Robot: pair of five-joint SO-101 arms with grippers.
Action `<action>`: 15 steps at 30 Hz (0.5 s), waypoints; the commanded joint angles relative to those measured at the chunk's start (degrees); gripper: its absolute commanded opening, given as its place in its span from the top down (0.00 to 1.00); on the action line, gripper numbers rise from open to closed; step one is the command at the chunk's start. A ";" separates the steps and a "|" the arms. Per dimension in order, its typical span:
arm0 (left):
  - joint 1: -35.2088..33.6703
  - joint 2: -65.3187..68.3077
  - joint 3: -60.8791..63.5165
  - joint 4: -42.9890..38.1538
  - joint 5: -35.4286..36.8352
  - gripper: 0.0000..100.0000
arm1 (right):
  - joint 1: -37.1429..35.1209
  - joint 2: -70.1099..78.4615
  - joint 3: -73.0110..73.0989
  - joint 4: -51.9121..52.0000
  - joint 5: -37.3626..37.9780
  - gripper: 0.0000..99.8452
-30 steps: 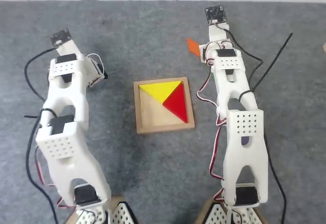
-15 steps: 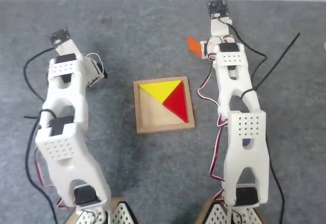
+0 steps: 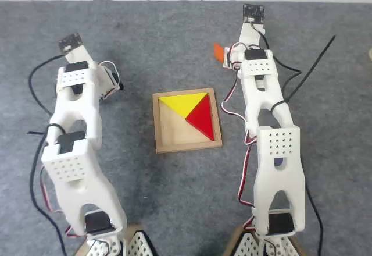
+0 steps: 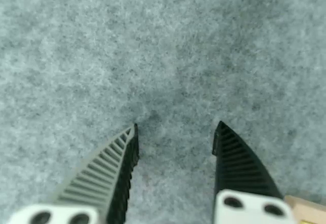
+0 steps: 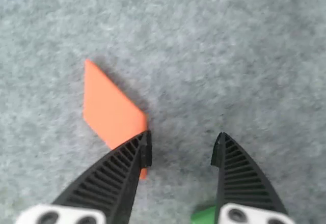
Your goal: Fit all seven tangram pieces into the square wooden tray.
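Two white arms stand side by side at the near edge of a grey felt-covered desk (image 3: 174,198), both stretched away toward the far side. The left arm (image 3: 75,128) lies to the left of the tray, the right arm (image 3: 270,122) to its right.

Between the arms, about mid-desk, sits the square wooden tray (image 3: 160,142). Two pieces lie flat inside it. A yellow triangle (image 3: 183,103) fills the far part, and a red triangle (image 3: 202,118) fills the right part. Their slanted edges meet. The near-left half of the tray shows bare wood.

Farther back, the left claw (image 4: 177,126) hangs released, jaws wide apart, over plain grey felt with nothing between them.

Farthest back, at the right arm's tip, the right claw (image 5: 184,133) is also released, jaws spread. An orange piece (image 5: 109,113), a parallelogram, lies flat on the felt outside the tray. One finger (image 5: 130,158) overlaps its nearest corner, and the other finger is over bare felt. A bit of a green piece (image 5: 204,216) peeks out beside the claw's base.
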 commanded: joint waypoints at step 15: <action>-0.09 -2.29 -0.84 -1.14 -0.79 0.77 | 1.10 -19.21 -1.41 16.75 5.27 0.79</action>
